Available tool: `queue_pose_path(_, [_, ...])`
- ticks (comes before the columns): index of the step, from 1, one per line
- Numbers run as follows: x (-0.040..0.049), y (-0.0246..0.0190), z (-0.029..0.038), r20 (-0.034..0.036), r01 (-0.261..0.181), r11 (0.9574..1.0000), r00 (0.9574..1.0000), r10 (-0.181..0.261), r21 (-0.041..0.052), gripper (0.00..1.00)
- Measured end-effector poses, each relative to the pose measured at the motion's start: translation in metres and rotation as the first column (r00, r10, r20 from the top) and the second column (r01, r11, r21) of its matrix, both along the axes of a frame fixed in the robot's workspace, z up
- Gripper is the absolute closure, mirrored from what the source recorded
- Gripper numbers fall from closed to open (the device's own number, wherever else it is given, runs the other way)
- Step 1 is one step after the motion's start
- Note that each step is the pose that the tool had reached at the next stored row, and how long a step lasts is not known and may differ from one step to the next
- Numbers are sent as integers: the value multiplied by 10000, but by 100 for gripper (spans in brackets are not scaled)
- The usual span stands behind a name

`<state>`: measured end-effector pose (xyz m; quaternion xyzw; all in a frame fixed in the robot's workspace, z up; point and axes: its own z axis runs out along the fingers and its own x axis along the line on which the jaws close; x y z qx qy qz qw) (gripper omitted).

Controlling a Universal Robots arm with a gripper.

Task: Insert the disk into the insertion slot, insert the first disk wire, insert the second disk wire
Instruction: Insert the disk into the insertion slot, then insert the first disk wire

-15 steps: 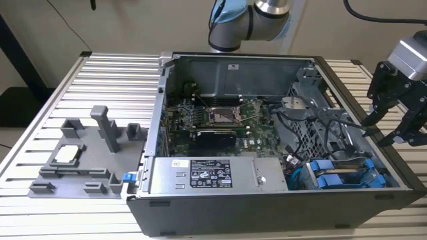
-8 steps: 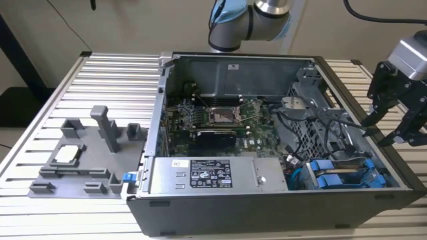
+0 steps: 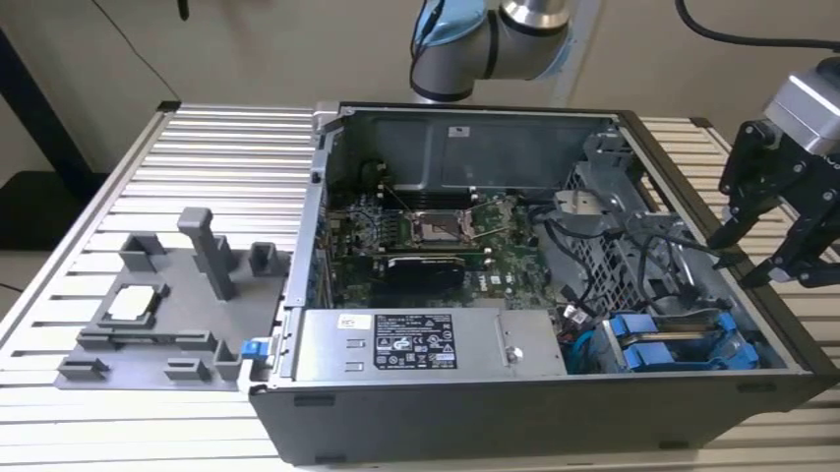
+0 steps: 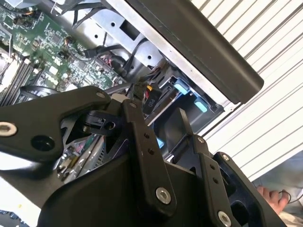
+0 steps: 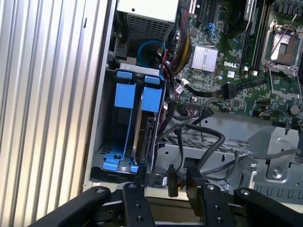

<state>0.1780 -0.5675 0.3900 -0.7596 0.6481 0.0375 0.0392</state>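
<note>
Standing apart, the fingers (image 5: 140,178) of the gripper (image 5: 165,175) grasp nothing. A black wire plug (image 4: 147,100) hangs just beside one fingertip. Just beyond them the disk (image 5: 142,137) sits on edge in the insertion slot (image 5: 124,94), its long axis pointing away from the fingertips.

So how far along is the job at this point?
The disk already sits in the insertion slot between the blue rails. The tool hovers open at a black wire connector beside the slot, which is not yet plugged in. Both wires look left to do.
</note>
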Motion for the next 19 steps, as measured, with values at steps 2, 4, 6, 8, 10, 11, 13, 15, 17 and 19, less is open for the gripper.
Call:
queue_pose_path(2, [0, 0, -1, -10, 1, 10000, 10000, -1, 2, 53])
queue_pose_path(4, [0, 0, -1, -20, 0, 10000, 10000, 0, 2, 53])
queue_pose_path(6, [0, 0, -1, -29, 0, 10000, 10000, 0, 2, 53])
queue_pose_path(8, [0, 0, -1, -39, 0, 10000, 10000, 0, 2, 53])
queue_pose_path(10, [0, 0, -1, -48, 0, 10000, 10000, 0, 2, 55])
queue_pose_path(11, [1, 0, -1, -53, -1, 10000, 10000, 1, 2, 62])
queue_pose_path(13, [0, 0, -1, -62, 0, 10000, 10000, 0, 2, 69])
queue_pose_path(15, [1, 0, -1, -72, -1, 10000, 10000, 1, 2, 69])
queue_pose_path(17, [0, 0, -1, -81, 0, 10000, 10000, 0, 2, 69])
queue_pose_path(19, [1, 0, -1, -91, -1, 10000, 10000, 1, 2, 71])
